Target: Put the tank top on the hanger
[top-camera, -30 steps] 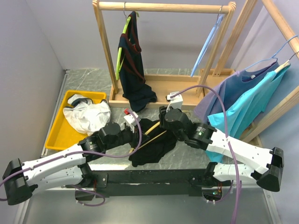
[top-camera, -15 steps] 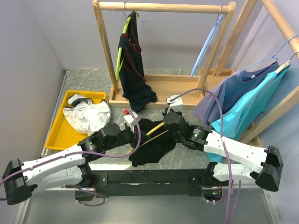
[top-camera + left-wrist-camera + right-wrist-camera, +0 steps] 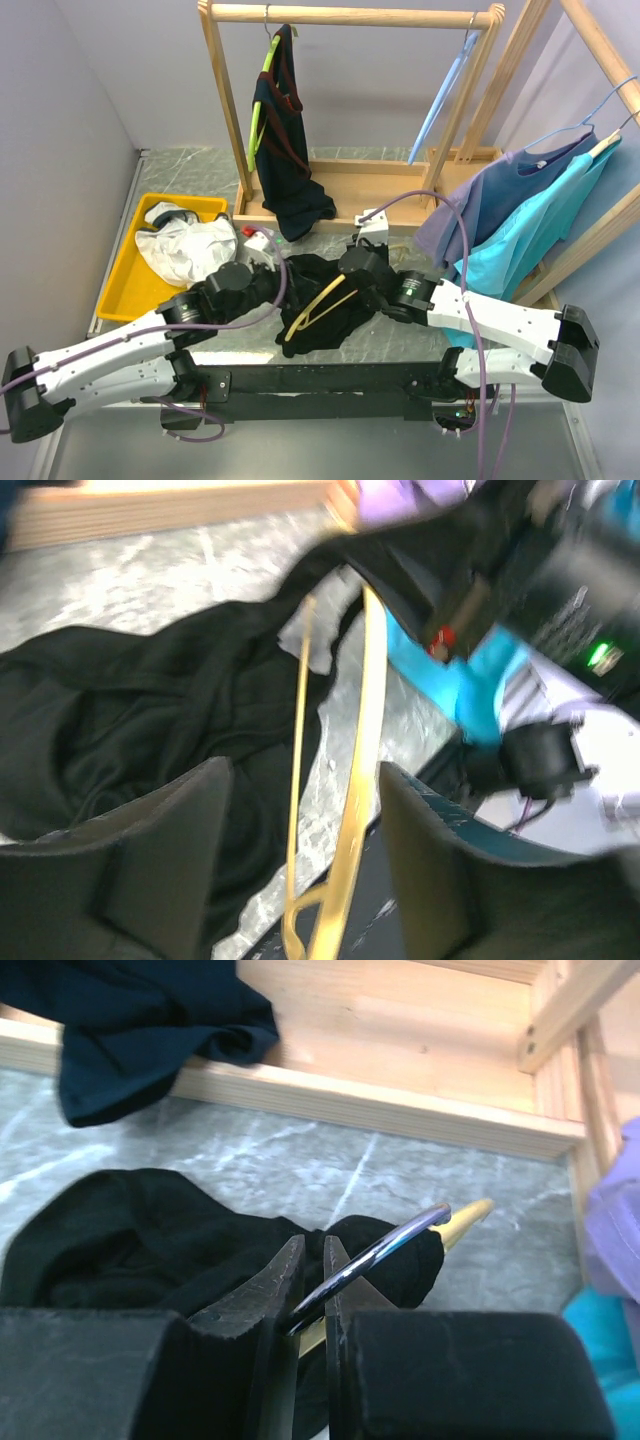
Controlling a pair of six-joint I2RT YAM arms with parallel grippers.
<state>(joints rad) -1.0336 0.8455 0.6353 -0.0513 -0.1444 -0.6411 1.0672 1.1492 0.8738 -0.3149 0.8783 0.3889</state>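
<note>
Where the right hand (image 3: 312, 1260) grips: fingers pinched on the metal hook (image 3: 378, 1248) of the hanger (image 3: 465, 1222).
Left hand (image 3: 305, 770): spread wide, grasping nothing.
Tank top (image 3: 345, 318): hanging from one end of the hanger, one shoulder already on it.

Matt black soft cloth tank top (image 3: 130, 710), smooth yellow hanger (image 3: 363, 720), shiny metal hook (image 3: 375, 1253), bare wooden rack (image 3: 350, 15)
</note>
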